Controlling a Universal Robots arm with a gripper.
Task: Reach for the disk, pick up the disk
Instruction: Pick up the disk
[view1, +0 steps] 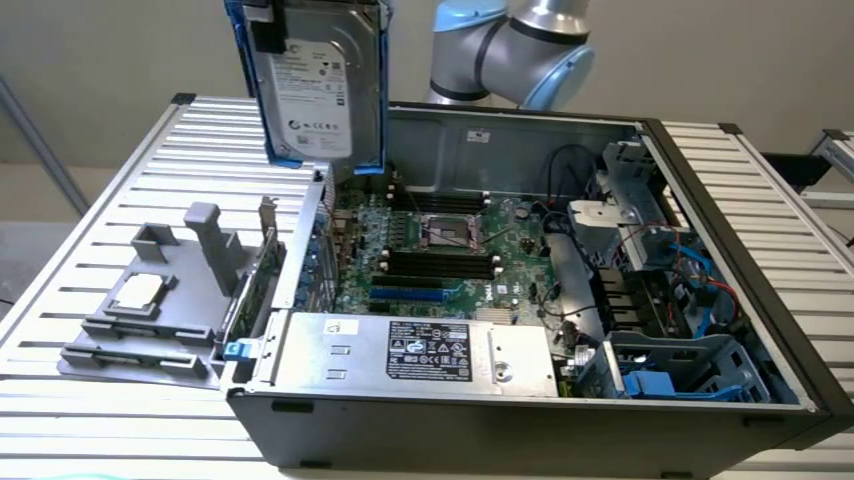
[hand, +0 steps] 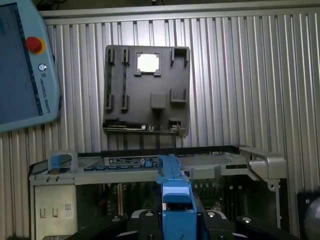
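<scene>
Ribbed metal slats made up the table (view1: 120, 180), and a plain pale wall stood behind it. An open computer case (view1: 534, 400) sat on the table and took up the middle and right of the exterior view. Inside it lay a green board (view1: 441, 250) with black slots, and a silver power box (view1: 414, 350) with a black label sat at the near side. Blue and red wires (view1: 701, 280) ran along the case's right part.

On the left of the exterior view, a grey plastic holder (view1: 160, 310) lay on the table, with a small square silver chip (view1: 140, 290) in it.

The disk (view1: 318, 85) was up in the air at the top of the exterior view, left of the middle, above the case's left wall. It hung on its edge, and its white label faced the camera. Blue rails ran down both of its sides.

In the wrist view, the tool (hand: 176, 217) showed at the bottom middle. Its black fingers (hand: 146, 220) were closed against the blue rail, gripping the disk between them. The grey arm (view1: 514, 50) showed at the top of the exterior view, behind the case.

A pale blue control pad (hand: 22, 65) with a red button lay at the upper left of the wrist view.
</scene>
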